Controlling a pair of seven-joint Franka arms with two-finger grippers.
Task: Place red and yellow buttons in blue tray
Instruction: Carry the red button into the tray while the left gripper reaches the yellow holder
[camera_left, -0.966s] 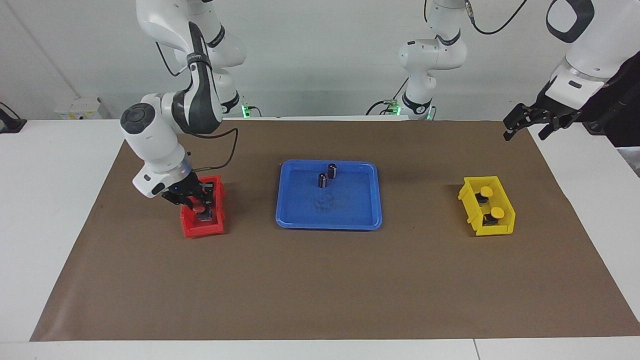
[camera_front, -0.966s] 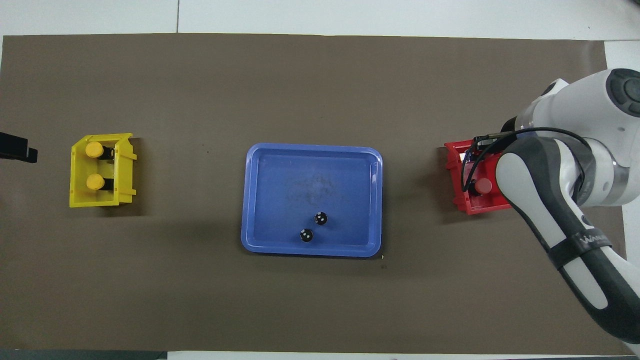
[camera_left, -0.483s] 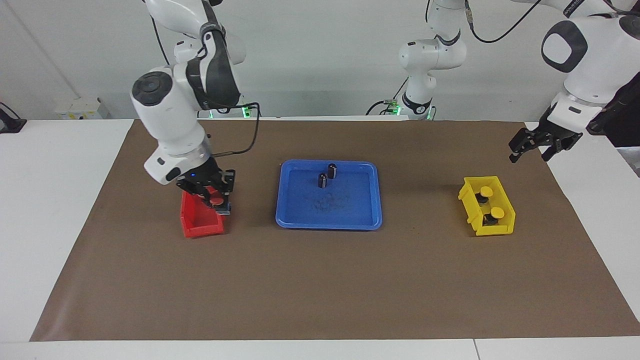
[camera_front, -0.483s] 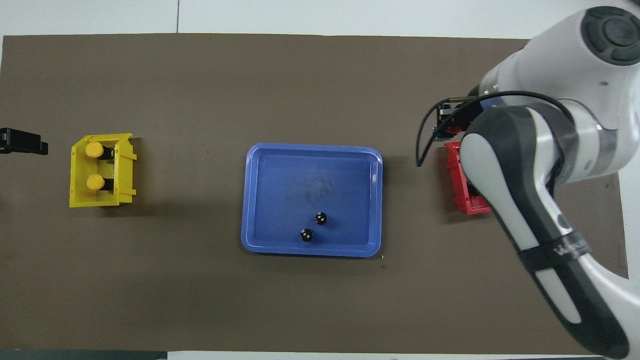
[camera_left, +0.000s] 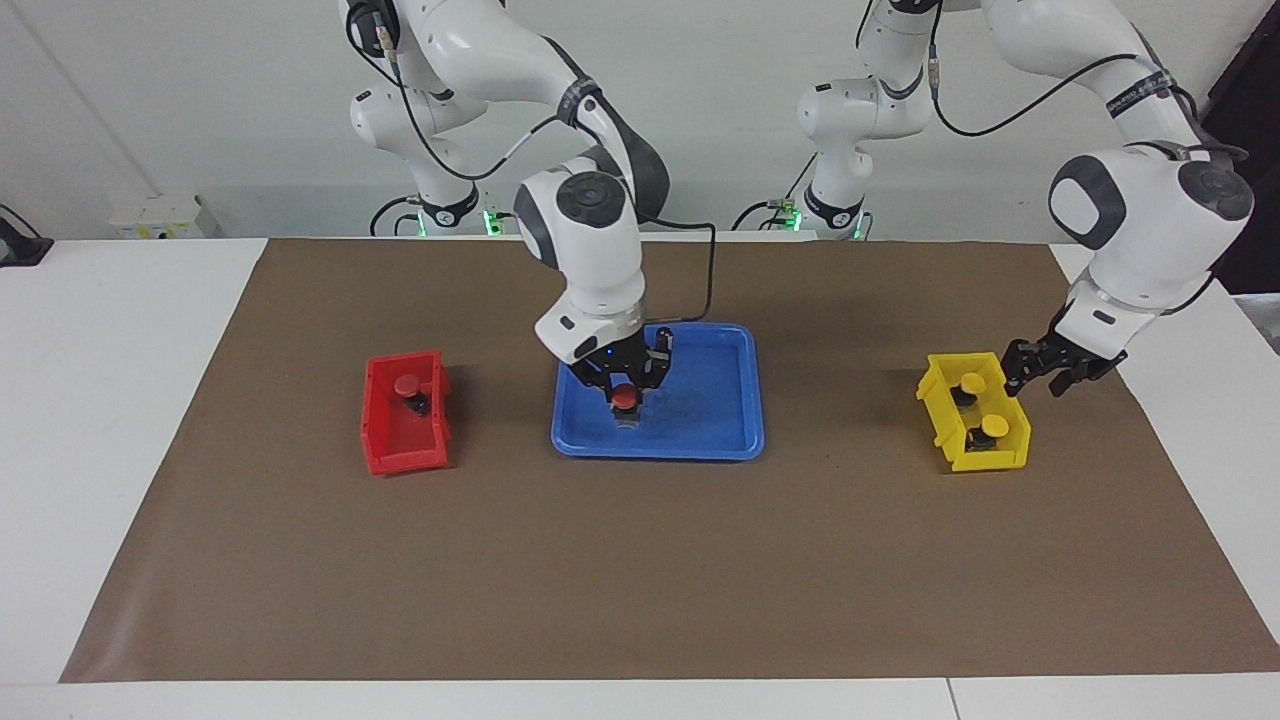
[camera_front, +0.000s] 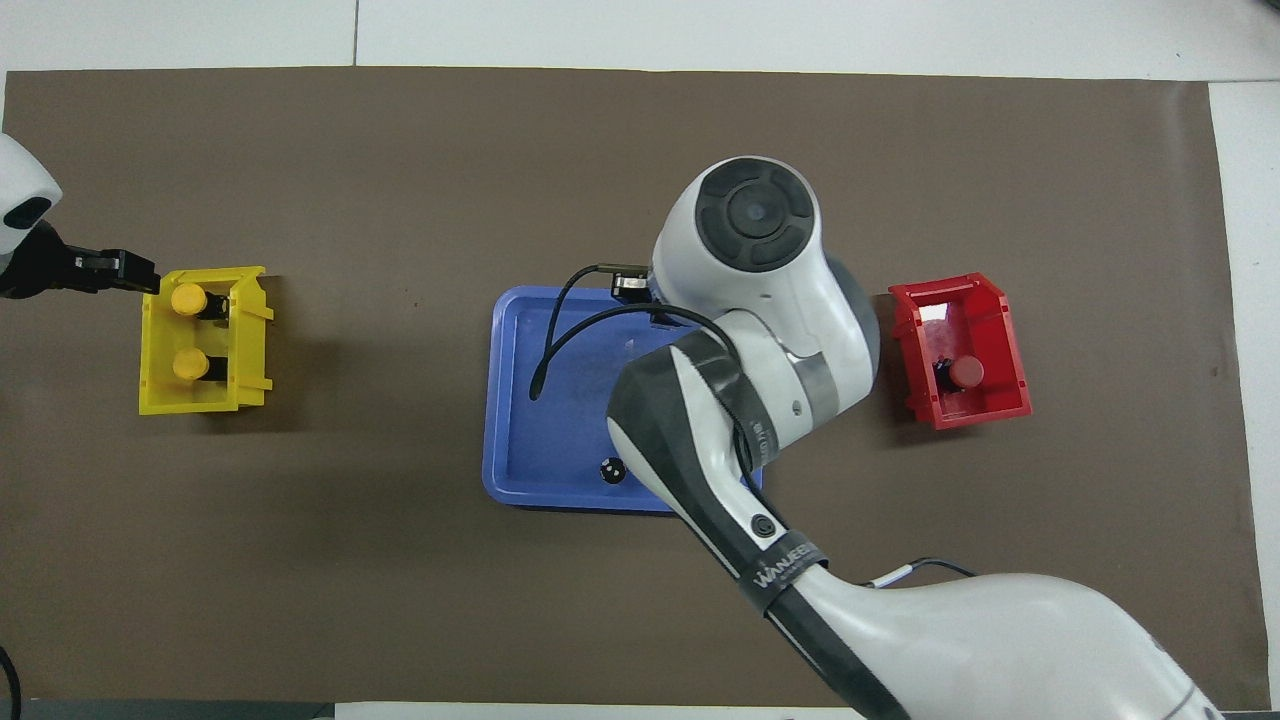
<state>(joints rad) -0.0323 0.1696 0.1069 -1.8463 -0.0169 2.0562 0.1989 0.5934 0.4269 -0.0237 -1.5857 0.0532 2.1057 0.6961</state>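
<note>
My right gripper (camera_left: 623, 394) is shut on a red button (camera_left: 623, 399) and holds it low over the blue tray (camera_left: 712, 425), above the tray's half toward the right arm's end. In the overhead view the right arm hides the gripper and covers much of the blue tray (camera_front: 520, 400). A second red button (camera_left: 407, 385) stands in the red bin (camera_left: 400, 452). Two yellow buttons (camera_left: 972, 382) (camera_left: 993, 425) stand in the yellow bin (camera_left: 980, 462). My left gripper (camera_left: 1036, 374) is open and empty, just outside the yellow bin's rim.
One dark capless cylinder (camera_front: 612, 470) stands in the tray near its edge closest to the robots; the other is hidden under the right arm. Brown paper (camera_left: 640, 560) covers the table. The red bin (camera_front: 985, 410) and the yellow bin (camera_front: 200, 400) stand either side of the tray.
My right gripper lifted a red button out of the red bin and carried it over the blue tray. My left gripper came down from high beside the table to the yellow bin's rim.
</note>
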